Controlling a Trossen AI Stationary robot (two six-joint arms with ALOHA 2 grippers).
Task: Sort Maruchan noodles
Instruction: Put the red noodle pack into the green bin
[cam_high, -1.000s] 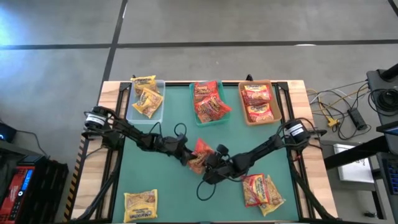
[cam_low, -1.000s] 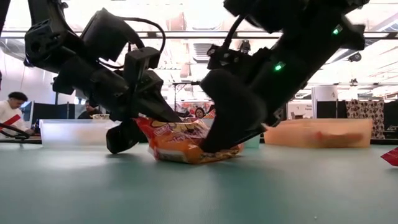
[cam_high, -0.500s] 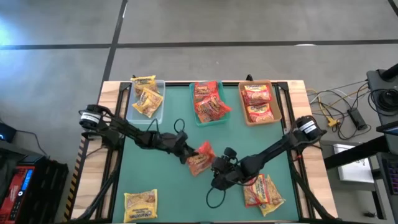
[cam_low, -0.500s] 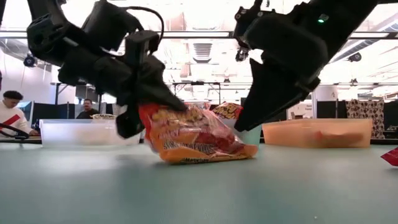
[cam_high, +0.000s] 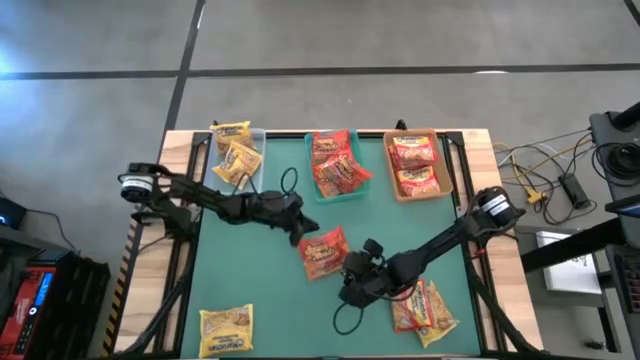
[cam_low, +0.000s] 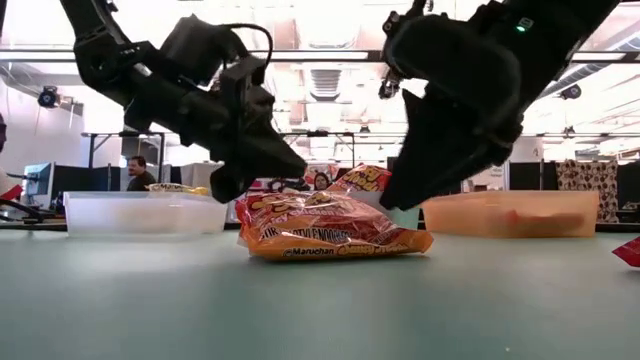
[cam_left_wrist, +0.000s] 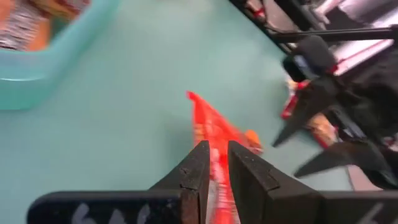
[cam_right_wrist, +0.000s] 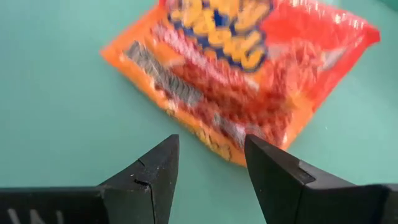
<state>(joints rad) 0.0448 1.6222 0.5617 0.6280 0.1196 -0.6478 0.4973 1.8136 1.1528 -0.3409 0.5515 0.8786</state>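
An orange-red Maruchan packet (cam_high: 325, 253) lies flat on the green table mid-field, logo side up (cam_right_wrist: 242, 68). My left gripper (cam_high: 303, 232) is above its far-left corner, nearly shut but empty. My right gripper (cam_high: 352, 277) hovers open just off the packet's near-right side (cam_right_wrist: 208, 146), fingers pointing at it without touching. In the low view the packet (cam_low: 330, 235) rests on its underside between the two grippers. My left gripper is in the air above the packet's far-left corner with nothing between the two fingers, slanting down from the table's far-left side. The whole packet lies on the table.
Along the far edge stand a clear tray (cam_high: 252, 176) with yellow packets, a teal tray (cam_high: 309, 170) with orange-red packets and a tan tray (cam_high: 391, 172) with red ones. A yellow packet (cam_high: 226, 328) lies near-left, and red packets (cam_high: 422, 305) lie near-right. People sit in the room behind (cam_low: 140, 170).
The packet, squeezed upright and crumpled between both grippers a second ago, has settled flat on the table. My right gripper drew off it toward the near edge. My left gripper moved up and toward the far edge, having let go of the packet.
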